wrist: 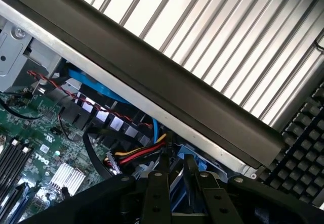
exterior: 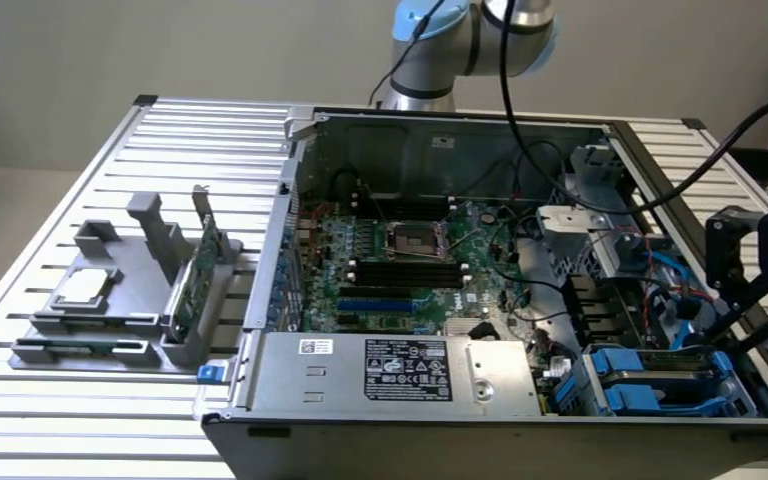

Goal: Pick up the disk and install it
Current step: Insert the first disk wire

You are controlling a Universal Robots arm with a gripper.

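Note:
The disk (exterior: 664, 372), silver-grey with a bright blue carrier frame, sits in the drive bay at the near corner of the open computer case (exterior: 424, 130), on the exterior view's right. My black gripper (exterior: 728, 335) reaches down onto its outer edge from the right. In the wrist view the gripper (wrist: 182, 183) has its two black fingers (wrist: 158, 188) close together, with the blue frame of the disk (wrist: 185, 159) between them. Most of the disk is hidden there by the fingers and the case wall.
The case lies open on a slatted metal table (exterior: 117, 160), showing the motherboard (exterior: 398, 260) and power supply (exterior: 398, 370). Red, yellow and blue cables (wrist: 136, 153) run beside the bay. A grey stand (exterior: 131, 300) holds a processor chip and a green card. A keyboard (wrist: 304, 143) lies past the case wall.

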